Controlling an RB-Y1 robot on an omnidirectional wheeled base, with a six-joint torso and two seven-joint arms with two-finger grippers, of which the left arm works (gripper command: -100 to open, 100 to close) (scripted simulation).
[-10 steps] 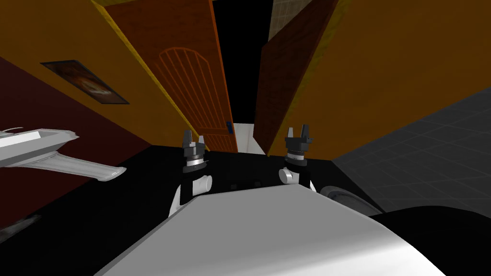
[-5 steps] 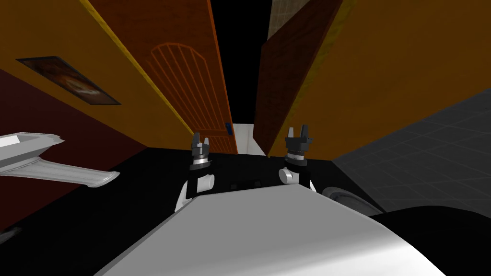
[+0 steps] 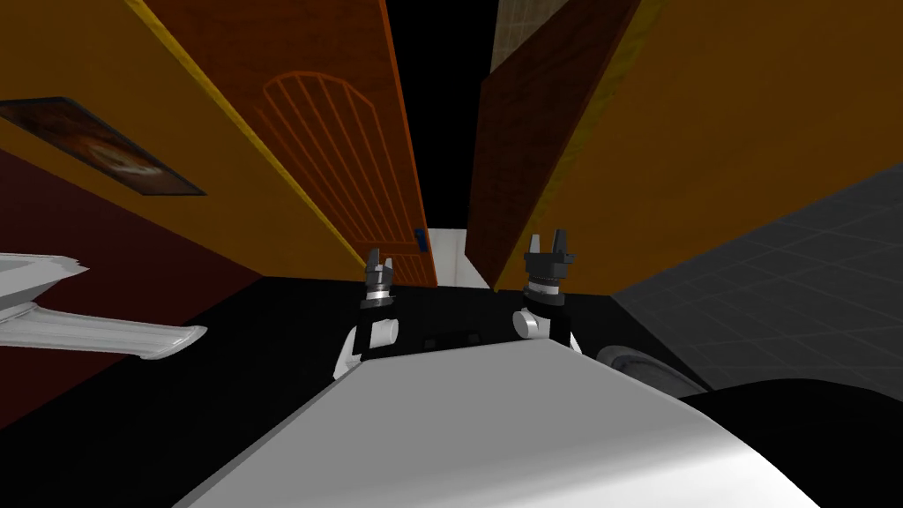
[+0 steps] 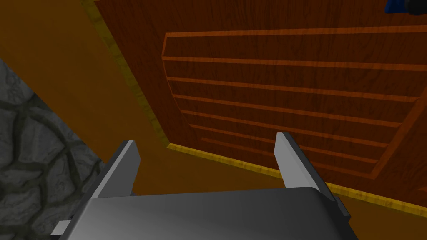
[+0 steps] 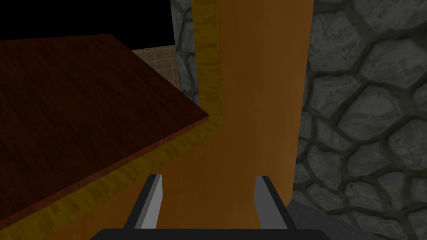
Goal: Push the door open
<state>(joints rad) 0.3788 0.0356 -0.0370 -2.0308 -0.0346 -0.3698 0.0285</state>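
**Robot's left arm low in front of a half-open wooden door**

An orange-brown wooden door [image 3: 344, 159] with an arched panel of thin raised slats stands ajar in an orange wall [image 3: 750, 132], seen steeply from above by the head camera. A small blue handle [image 3: 421, 236] sits low on its free edge. A mustard-yellow frame strip [image 3: 264, 150] runs along the edge away from the handle. Past the free edge lies a narrow black area [image 3: 436, 106]. On the other side of that hangs a darker red-brown door leaf [image 3: 511, 150], also swung partway.

The left end effector [image 3: 378, 267] sits low in front of the orange-brown door, below the slatted panel and near the handle. Its two light grey fingers [image 4: 121, 166] are spread wide and hold nothing. In the left wrist view they point at the door's lower slats and the yellow strip. Whether they touch the wood cannot be told.

The right end effector [image 3: 547, 240] is held near the foot of the darker leaf, its fingers [image 5: 152, 200] also spread wide and empty. In the right wrist view they aim at the orange wall, between the darker leaf and a grey cobbled stone surface [image 5: 367, 104].

A dark framed picture [image 3: 97, 145] hangs on the wall to the left. Below it is a white curved fixture [image 3: 88, 322]. A grey tiled floor [image 3: 776, 265] spreads to the right.
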